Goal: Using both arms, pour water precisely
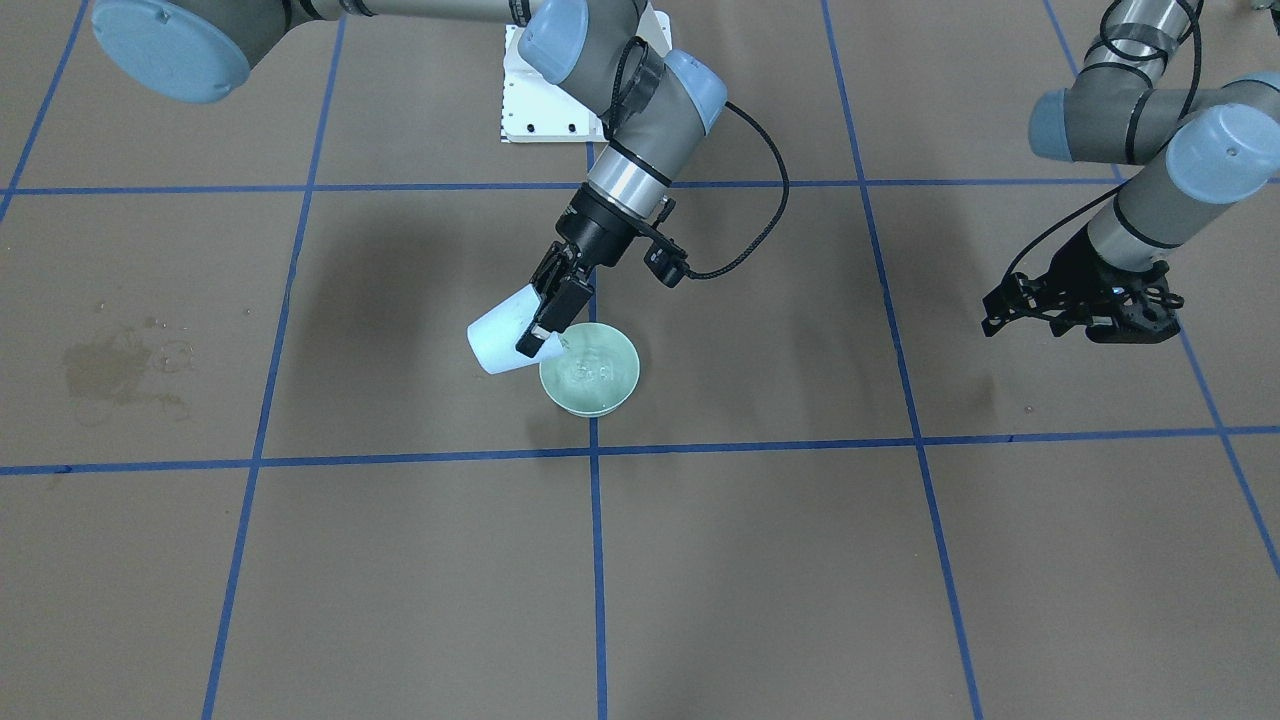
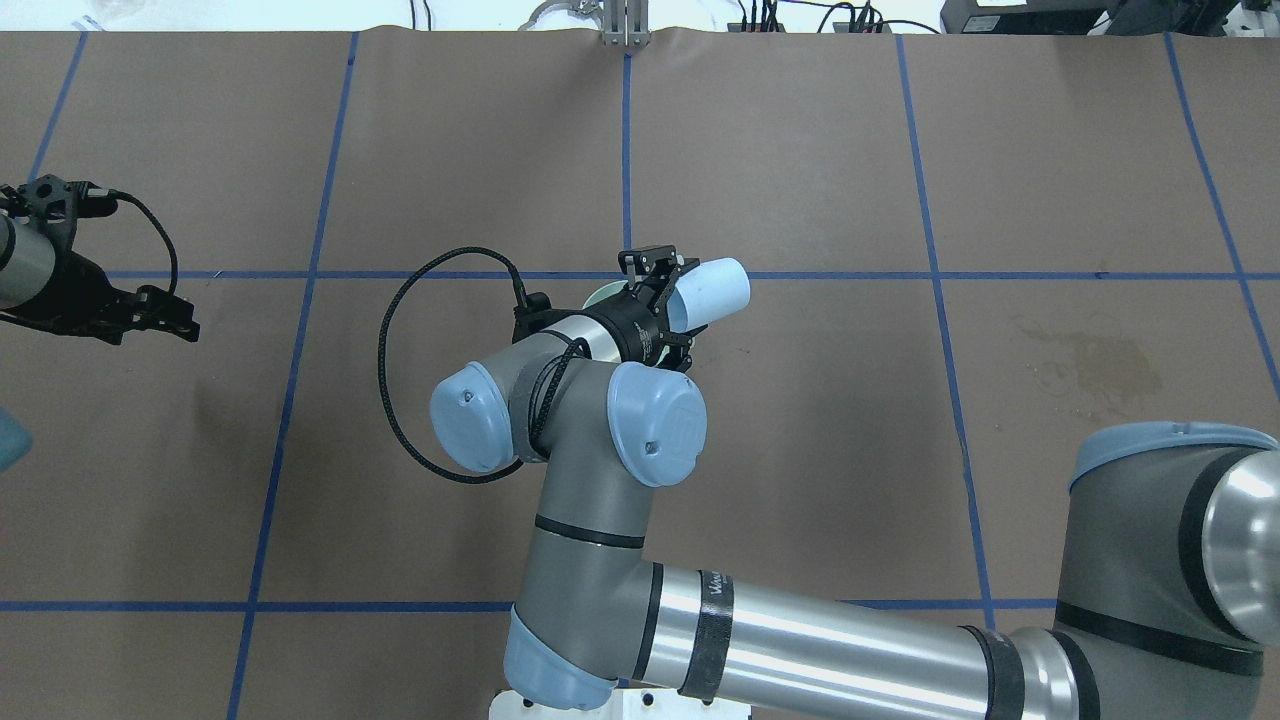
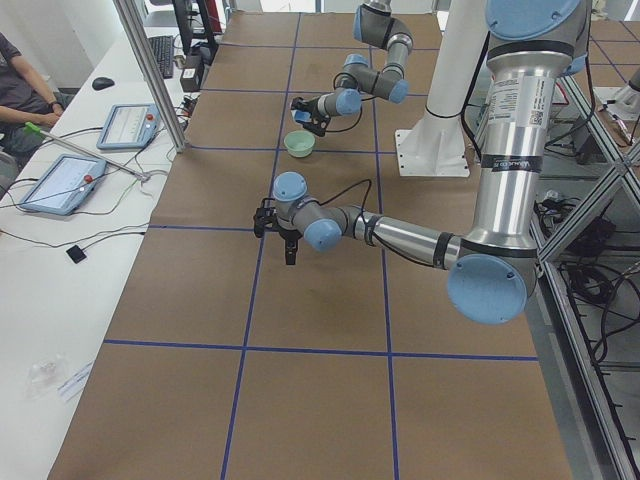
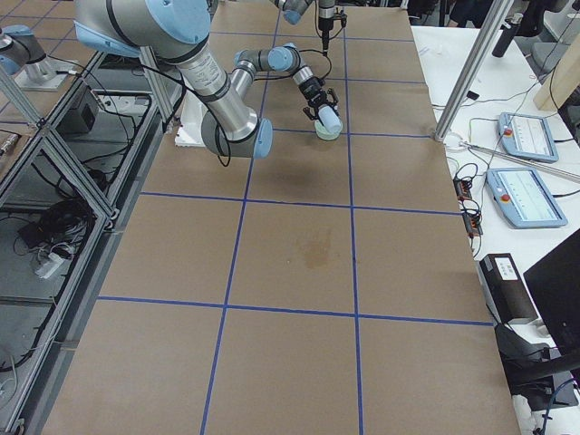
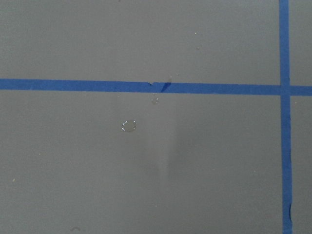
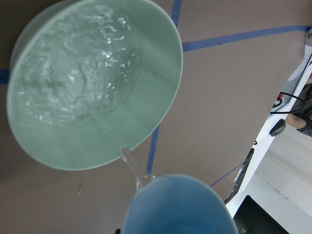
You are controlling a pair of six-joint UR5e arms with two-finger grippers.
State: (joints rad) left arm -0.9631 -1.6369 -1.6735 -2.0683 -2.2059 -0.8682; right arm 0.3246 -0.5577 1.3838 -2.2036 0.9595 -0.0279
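Water (image 6: pixel 73 68) rippling in green bowl (image 1: pixel 588 403) mid-table, fed by thin stream from tilted pale blue cup (image 1: pixel 497 342) just beside its rim. Cup clamped in right gripper (image 1: pixel 538 322). Well apart to the left, left gripper (image 2: pixel 178 315) spread wide, empty.

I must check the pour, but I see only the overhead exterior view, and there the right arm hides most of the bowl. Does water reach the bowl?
Observer: Yes. The right wrist view shows a thin stream of water running from the blue cup into the green bowl.
Operator: Is the table wet below the left gripper?
Observer: A little. The left wrist view shows what looks like one small droplet on the brown paper, near a blue tape line.
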